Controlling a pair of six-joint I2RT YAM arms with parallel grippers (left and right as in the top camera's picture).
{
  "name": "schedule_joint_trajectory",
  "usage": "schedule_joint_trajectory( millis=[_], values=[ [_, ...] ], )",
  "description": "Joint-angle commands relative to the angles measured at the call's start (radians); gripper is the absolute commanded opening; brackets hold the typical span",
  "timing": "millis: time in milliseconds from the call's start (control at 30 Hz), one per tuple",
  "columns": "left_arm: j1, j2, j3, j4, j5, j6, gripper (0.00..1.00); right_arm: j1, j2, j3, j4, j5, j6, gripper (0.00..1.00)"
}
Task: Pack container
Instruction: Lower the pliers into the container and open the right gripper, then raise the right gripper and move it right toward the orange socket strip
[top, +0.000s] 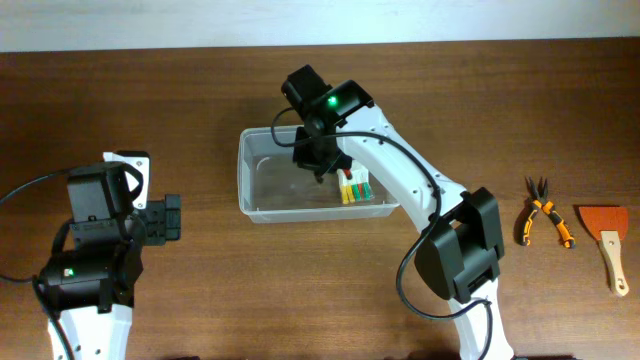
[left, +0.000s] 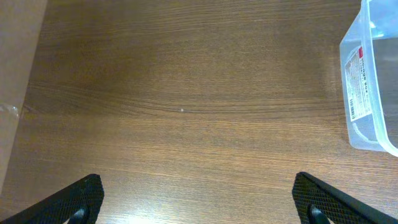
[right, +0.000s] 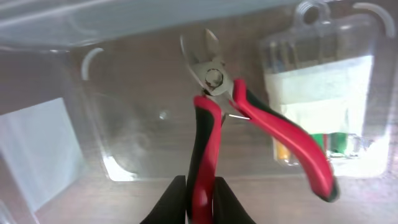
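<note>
robotics lab bench, plain wooden table (top: 200, 90), white cabled robot arms (top: 400, 175), orange-handled pliers (top: 541, 222), wooden-handled scraper (top: 606, 240)

Container (top: 245, 180) being seen upright, open-topped, mid-table (top: 150, 100), long side running left-right. Clear translucent plastic, rectangular, rounded corners, rim all round. White label (left: 359, 81) being shown on left end wall. Blister packet (top: 356, 190) lying inside near right end; red-handled cutters (right: 208, 124) being seen inside, possibly clear of floor.
</note>
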Motion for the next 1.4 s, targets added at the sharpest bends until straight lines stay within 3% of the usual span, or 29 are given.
schedule_joint_trajectory(
  millis=[0,667,800,933,1100,1167,1200,1300,1367],
  values=[
    [0.005,0.003,0.017,0.002,-0.01,-0.009,0.99,0.027,0.013,-0.007,0.021,-0.009,0.011,0.15],
    [0.005,0.003,0.017,-0.001,-0.01,-0.009,0.99,-0.009,0.095,0.016,0.019,0.025,-0.027,0.16],
    [0.005,0.003,0.017,-0.002,-0.01,-0.009,0.99,-0.06,0.075,0.1,-0.031,0.026,-0.055,0.16],
    [0.005,0.003,0.017,-0.001,-0.01,-0.009,0.99,-0.127,0.048,0.256,-0.123,0.03,-0.103,0.23],
    [0.005,0.003,0.017,-0.001,-0.01,-0.009,0.99,-0.217,0.018,0.482,-0.241,0.053,-0.174,0.6],
    [0.005,0.003,0.017,-0.001,-0.01,-0.009,0.99,-0.259,0.011,0.587,-0.319,0.09,-0.189,0.92],
    [0.005,0.003,0.017,-0.001,-0.01,-0.009,0.99,-0.282,0.01,0.639,-0.361,0.107,-0.213,1.0],
    [0.005,0.003,0.017,-0.001,-0.01,-0.009,0.99,-0.344,0.008,0.769,-0.476,0.164,-0.27,0.99],
    [0.005,0.003,0.017,-0.001,-0.01,-0.009,0.99,-0.386,-0.014,0.798,-0.476,0.12,-0.387,0.99]
  ],
)
